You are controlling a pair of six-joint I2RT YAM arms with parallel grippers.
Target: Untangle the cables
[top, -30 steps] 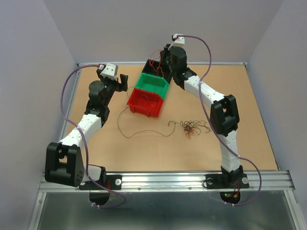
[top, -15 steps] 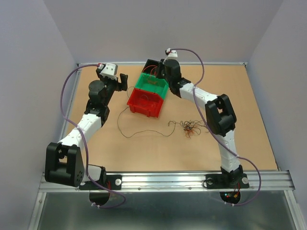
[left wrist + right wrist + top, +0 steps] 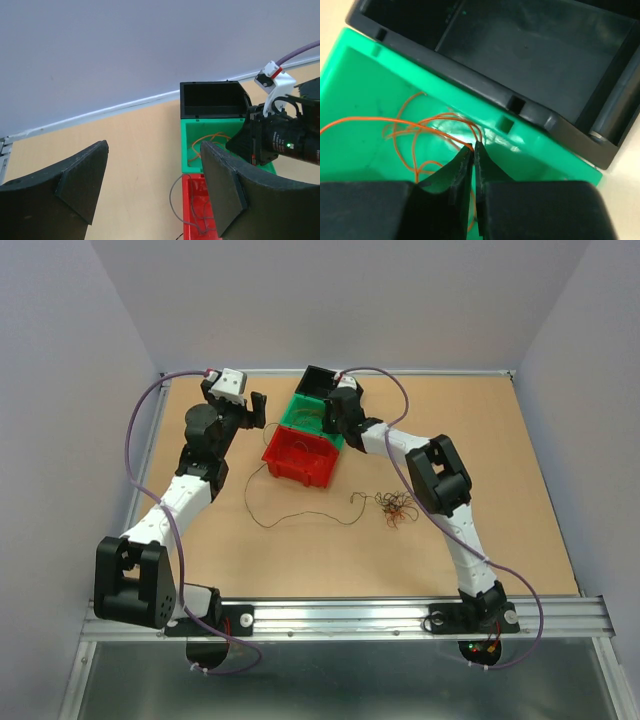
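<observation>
Fingers (image 3: 462,172) of the right gripper (image 3: 473,149) are pressed almost tight together, with only a thin crack between them. They pinch a thin orange wire (image 3: 395,120) right at their tips. The rest of this wire lies in loose curls inside the green bin (image 3: 365,80). The black bin (image 3: 520,45) sits just behind the green one, touching it.

From above, the right arm reaches far forward and leans over to the left. Its elbow is bent up above the table (image 3: 520,490), close to the tangle of cables (image 3: 397,506). Its wrist tips down so the gripper points into the green bin.

The left gripper (image 3: 150,190) is spread wide and has nothing in it. The left arm stretches forward along the left side of the table. It holds its gripper up in the air, just to the left of the bins, and the gripper faces them.

The tangle of cables is a small curly bunch of dark, red and orange wires. It lies on the table, apart from the red bin (image 3: 295,470) and nearer to the arms. One long dark wire (image 3: 300,516) lies on the table from beside the red bin toward the tangle. Neither gripper touches the tangle.
</observation>
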